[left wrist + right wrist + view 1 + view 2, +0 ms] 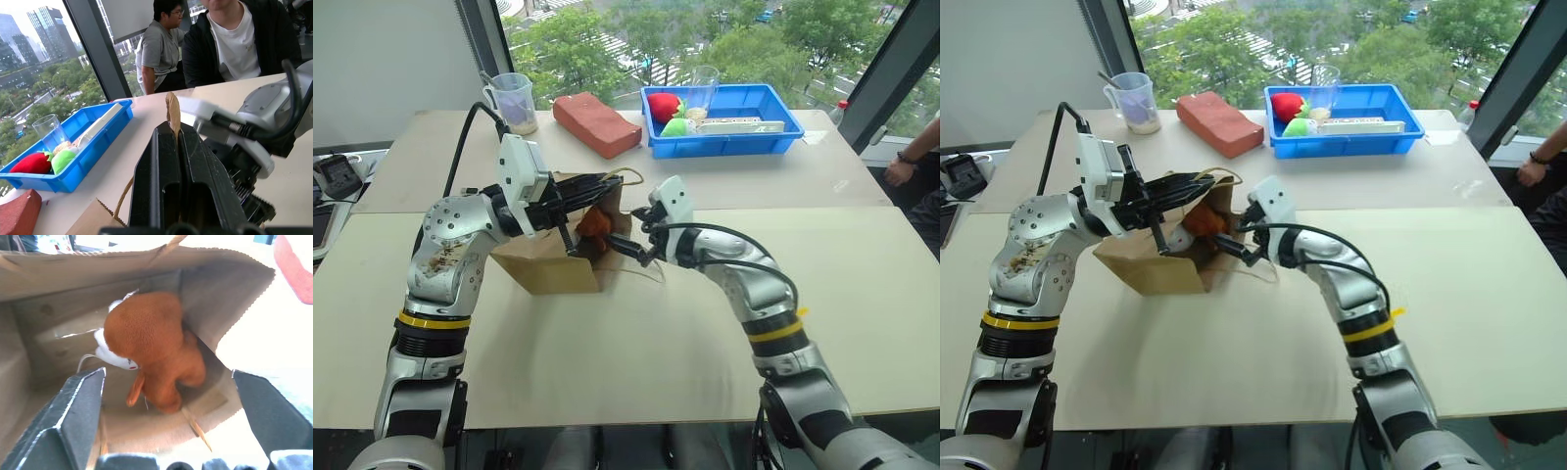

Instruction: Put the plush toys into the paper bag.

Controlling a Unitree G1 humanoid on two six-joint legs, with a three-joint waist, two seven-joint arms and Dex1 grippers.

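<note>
The brown paper bag (543,269) lies on its side on the table with its mouth facing my right gripper. My left gripper (607,186) is shut on the bag's upper handle and holds the mouth up. The reddish-brown plush toy (151,340) rests inside the bag just past the rim. A white plush toy (110,352) lies behind it, mostly hidden. At the mouth of the bag my right gripper (166,374) is open, with nothing between its fingers, which stand on either side of the brown toy without touching it.
Behind the bag lie a reddish brick-shaped block (597,122) and a measuring cup (514,103). A blue bin (773,142) at the back right holds red and green round items and a clear cup. People sit beyond the table's right side; a hand (901,168) rests at the right edge.
</note>
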